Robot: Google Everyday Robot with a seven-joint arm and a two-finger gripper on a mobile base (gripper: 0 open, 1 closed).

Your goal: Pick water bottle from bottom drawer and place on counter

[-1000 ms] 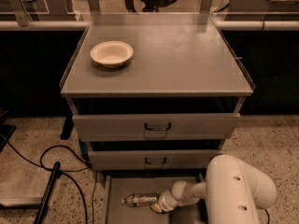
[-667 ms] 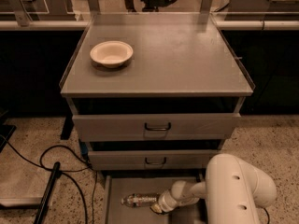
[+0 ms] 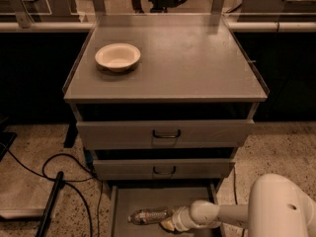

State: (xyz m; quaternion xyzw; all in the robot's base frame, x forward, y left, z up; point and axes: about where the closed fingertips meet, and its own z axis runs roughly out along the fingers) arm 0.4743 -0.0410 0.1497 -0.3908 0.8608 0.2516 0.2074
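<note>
The bowl (image 3: 117, 57) sits at about 10 o'clock on the surface (image 3: 197, 63), leaving the middle and the whole 3 o'clock half bare. Down below, the bottom drawer (image 3: 143, 197) stands open. The bottle (image 3: 148, 215) lies flat on its floor, long axis running 9 to 3. The claw (image 3: 168, 222) is at the bottle's 3 o'clock end, touching it or nearly so, so the bottle stretches away from it toward 9. Whether the claw has closed on the bottle I cannot tell. The arm (image 3: 232, 212) reaches in from 3 o'clock, over the drawer's right wall. I'd judge the lift to be the tight part. Two handled drawers (image 3: 165, 132) overhang just toward 12, so the bottle would need to come back toward 6 before rising to the surface.
</note>
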